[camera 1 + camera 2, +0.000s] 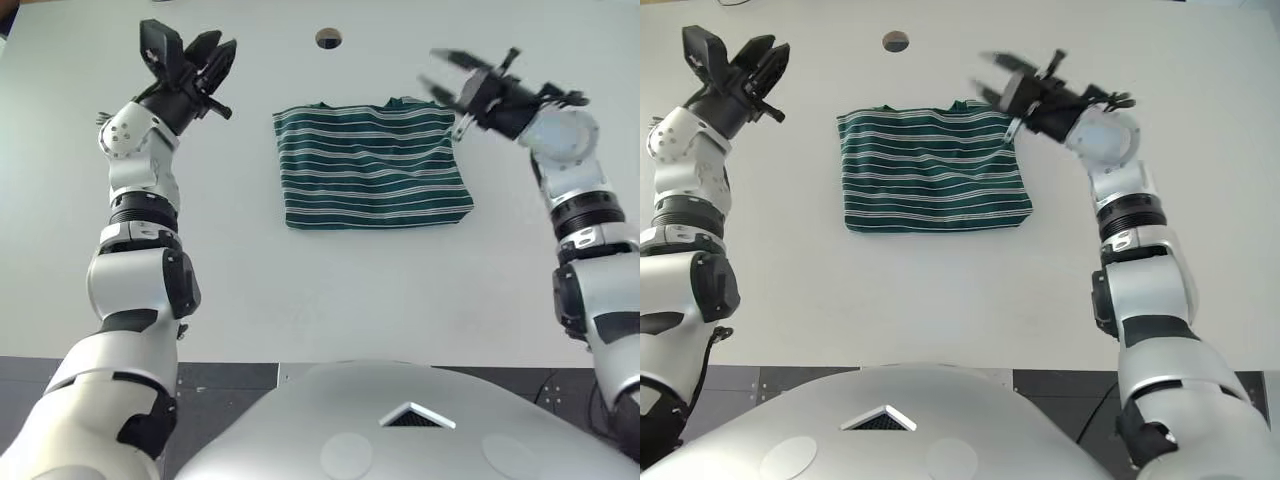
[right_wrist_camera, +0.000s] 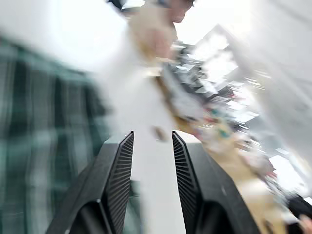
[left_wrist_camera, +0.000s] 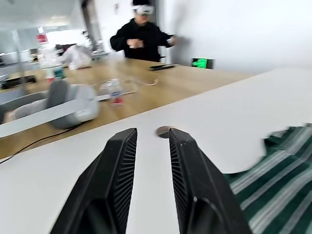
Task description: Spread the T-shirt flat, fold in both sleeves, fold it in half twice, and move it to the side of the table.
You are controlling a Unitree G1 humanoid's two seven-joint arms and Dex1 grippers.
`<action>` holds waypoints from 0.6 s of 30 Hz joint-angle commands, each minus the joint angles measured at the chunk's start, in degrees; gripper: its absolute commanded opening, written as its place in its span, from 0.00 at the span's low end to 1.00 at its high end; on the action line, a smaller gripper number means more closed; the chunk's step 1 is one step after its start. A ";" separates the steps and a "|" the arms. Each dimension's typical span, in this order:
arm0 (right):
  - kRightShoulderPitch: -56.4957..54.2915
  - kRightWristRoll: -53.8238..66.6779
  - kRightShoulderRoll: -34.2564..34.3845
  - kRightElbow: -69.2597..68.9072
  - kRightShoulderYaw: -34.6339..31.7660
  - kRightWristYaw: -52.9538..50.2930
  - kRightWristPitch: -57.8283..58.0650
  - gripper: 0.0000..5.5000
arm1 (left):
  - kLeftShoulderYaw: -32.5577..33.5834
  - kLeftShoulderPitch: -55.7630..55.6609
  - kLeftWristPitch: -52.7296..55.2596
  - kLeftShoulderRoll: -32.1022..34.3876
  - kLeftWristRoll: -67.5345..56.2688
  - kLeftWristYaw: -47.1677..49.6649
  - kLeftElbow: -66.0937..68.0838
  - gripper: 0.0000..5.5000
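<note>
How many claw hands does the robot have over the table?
2. The left gripper is raised over the white table, left of the folded striped T-shirt; the right gripper is by the shirt's far right corner. Both are open.

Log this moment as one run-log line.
T-shirt: folded rectangle, centre of table | left pincer: open, empty, left of shirt | right pincer: open, empty, by shirt's far right corner | shirt not yet moved aside
</note>
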 commanded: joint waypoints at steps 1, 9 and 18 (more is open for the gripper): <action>-0.89 -13.11 -2.34 1.99 7.27 -3.63 2.98 0.26 | -0.60 2.40 0.63 -1.13 0.63 -0.55 -2.93 0.22; -3.03 -24.26 -8.17 4.43 14.12 -6.72 4.72 0.26 | -16.08 29.14 8.77 5.61 -4.85 -25.34 -47.35 0.22; 14.18 1.62 -15.97 -30.83 16.57 30.04 20.43 0.26 | -15.65 34.19 14.84 10.29 -5.90 -24.82 -60.93 0.22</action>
